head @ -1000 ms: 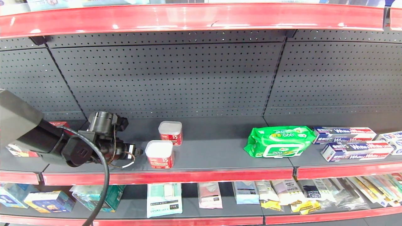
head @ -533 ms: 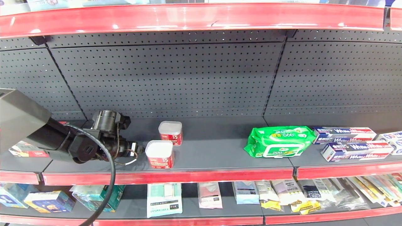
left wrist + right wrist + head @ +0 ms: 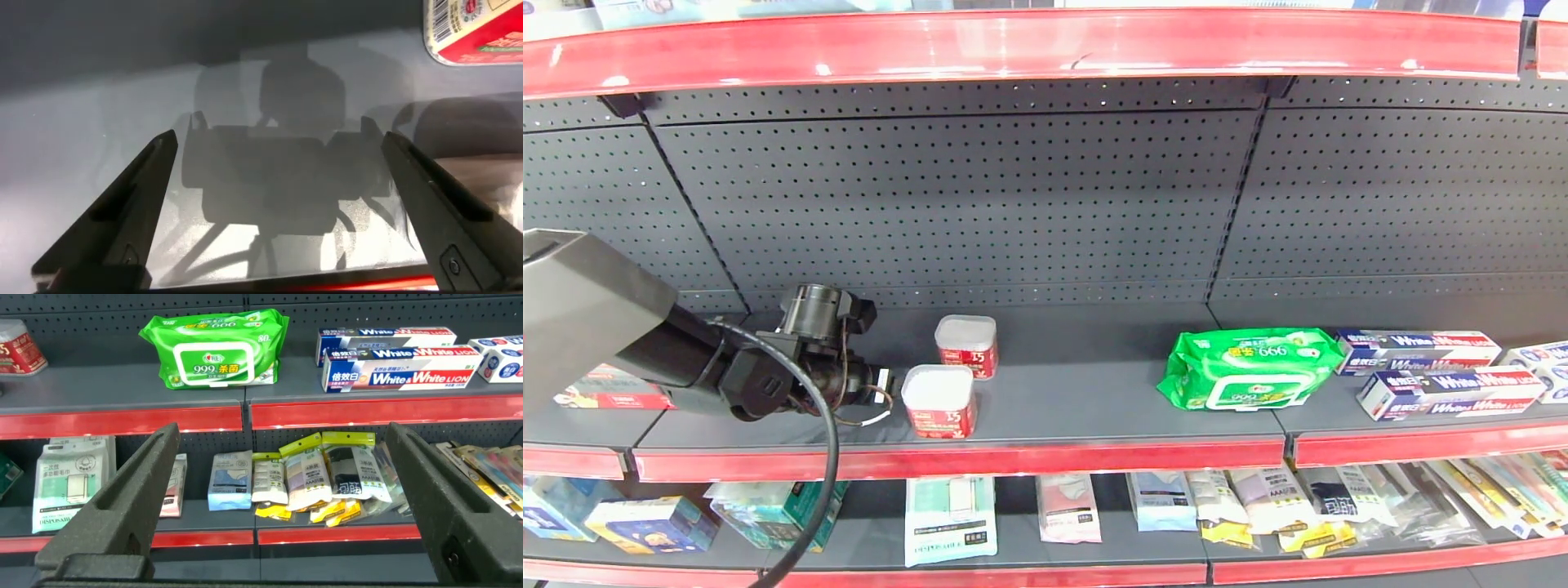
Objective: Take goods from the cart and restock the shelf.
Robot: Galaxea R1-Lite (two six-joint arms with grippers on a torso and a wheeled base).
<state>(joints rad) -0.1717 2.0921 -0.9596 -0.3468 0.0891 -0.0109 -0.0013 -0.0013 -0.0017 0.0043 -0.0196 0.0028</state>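
The left gripper (image 3: 278, 137) has edged rightward toward the front tub (image 3: 938, 400).

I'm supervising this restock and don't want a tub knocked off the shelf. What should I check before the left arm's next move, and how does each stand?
1. Left gripper open and empty: ok.
2. Front tub upright on the shelf: ok.
3. Rear tub upright, apart from the front tub: ok.
4. Clearance between left gripper and front tub: cannot tell, very close in head view.
5. Front tub's margin to the red shelf edge: not ok, looks slim.
6. Right gripper open and empty: ok.
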